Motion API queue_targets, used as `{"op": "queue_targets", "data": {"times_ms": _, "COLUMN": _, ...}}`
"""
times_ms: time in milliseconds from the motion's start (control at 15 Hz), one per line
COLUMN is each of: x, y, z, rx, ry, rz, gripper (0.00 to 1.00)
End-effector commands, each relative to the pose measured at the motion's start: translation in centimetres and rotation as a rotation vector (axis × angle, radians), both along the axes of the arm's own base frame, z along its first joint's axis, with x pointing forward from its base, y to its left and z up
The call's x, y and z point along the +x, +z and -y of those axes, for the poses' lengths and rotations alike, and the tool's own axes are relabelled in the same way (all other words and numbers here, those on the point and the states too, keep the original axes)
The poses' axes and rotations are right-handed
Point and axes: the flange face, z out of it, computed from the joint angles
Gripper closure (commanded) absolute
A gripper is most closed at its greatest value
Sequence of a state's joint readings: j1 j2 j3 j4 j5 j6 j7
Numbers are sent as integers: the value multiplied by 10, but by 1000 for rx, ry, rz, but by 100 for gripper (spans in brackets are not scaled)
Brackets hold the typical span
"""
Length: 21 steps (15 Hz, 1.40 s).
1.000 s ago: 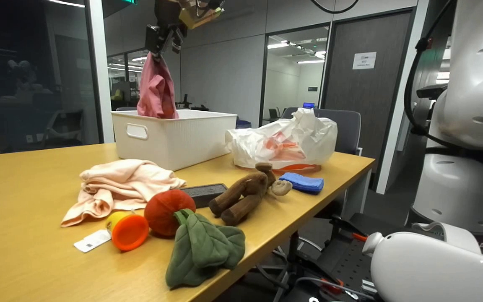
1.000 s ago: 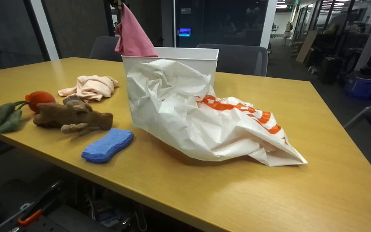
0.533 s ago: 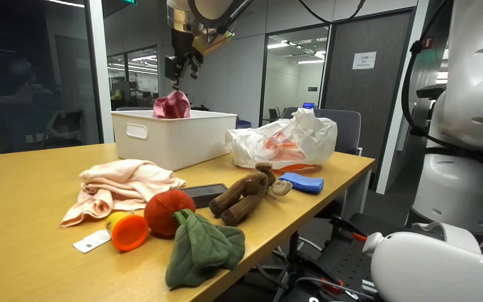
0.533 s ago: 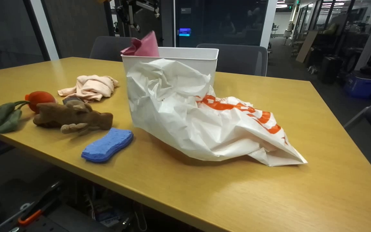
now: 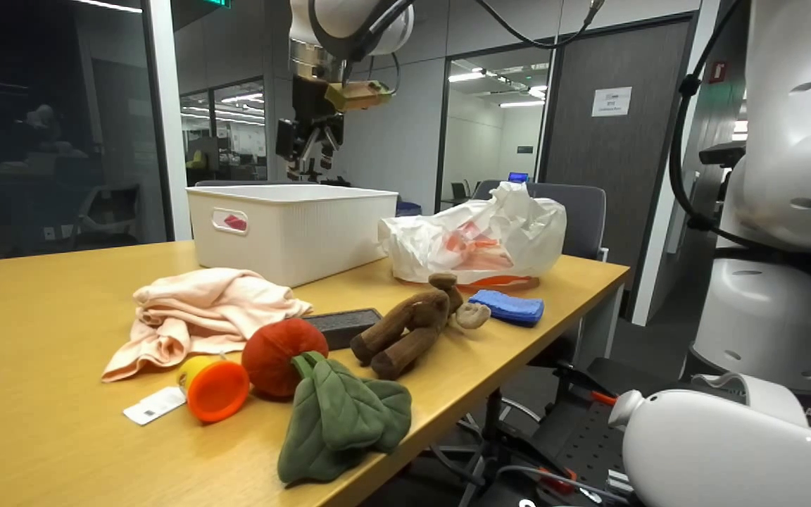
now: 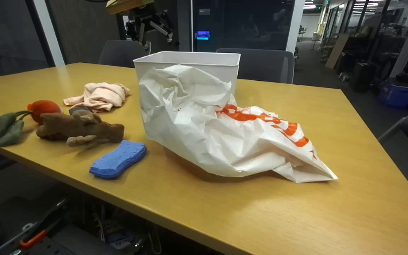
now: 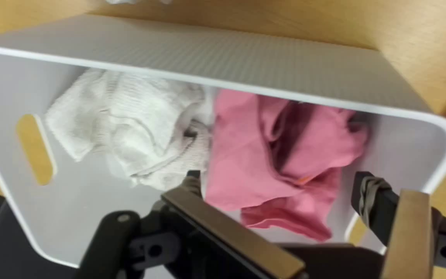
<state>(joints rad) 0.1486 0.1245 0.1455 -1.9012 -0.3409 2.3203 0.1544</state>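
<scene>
Our gripper (image 5: 310, 167) hung above the white bin (image 5: 289, 243) with its fingers spread apart. Inside that bin we saw the pink cloth (image 7: 246, 159) lying crumpled beside a white cloth (image 7: 139, 120); an orange speck (image 7: 304, 179) showed among the pink folds, too blurred for us to name. In both exterior views the bin's walls kept its contents from us, save for a pink patch (image 5: 235, 223) behind the handle slot (image 5: 222, 219). The white bag (image 6: 218, 138), crumpled on the worktop (image 6: 246, 212), covered much of the bin's lower part in an exterior view, and we could not see into it. Close to the worktop's long edge lay a blue sponge (image 6: 118, 159) beside a brown soft toy (image 6: 69, 127). One second earlier we had seen the pink cloth dangling from the gripper, reaching above the bin; by now it lay wholly inside.
</scene>
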Motion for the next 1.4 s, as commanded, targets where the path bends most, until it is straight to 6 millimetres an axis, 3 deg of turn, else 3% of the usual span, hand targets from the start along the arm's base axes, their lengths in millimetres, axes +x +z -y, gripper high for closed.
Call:
{"op": "queue_targets", "data": {"times_ms": 0, "x": -34, "y": 16, "z": -31, "rx": 163, "ry": 106, "rz": -37, "gripper": 0}}
{"op": "queue_targets", "data": {"times_ms": 133, "x": -55, "y": 10, "z": -56, "rx": 245, "ry": 178, "rz": -85, "gripper": 0}}
{"op": "queue_targets", "data": {"times_ms": 333, "x": -90, "y": -18, "z": -98, "rx": 269, "ry": 300, "rz": -135, "gripper": 0}}
{"op": "queue_targets", "data": {"times_ms": 533, "x": -112, "y": -49, "z": -137, "rx": 270, "ry": 376, "rz": -153, "gripper": 0}}
{"op": "queue_targets", "data": {"times_ms": 733, "x": -130, "y": -75, "z": -163, "rx": 254, "ry": 433, "rz": -178, "gripper": 0}}
{"op": "queue_targets", "data": {"times_ms": 1000, "x": -121, "y": -110, "z": -177, "rx": 150, "ry": 491, "rz": -168, "gripper": 0}}
{"op": "queue_targets", "data": {"times_ms": 1333, "x": -96, "y": -146, "z": -172, "rx": 46, "ry": 523, "rz": -192, "gripper": 0}}
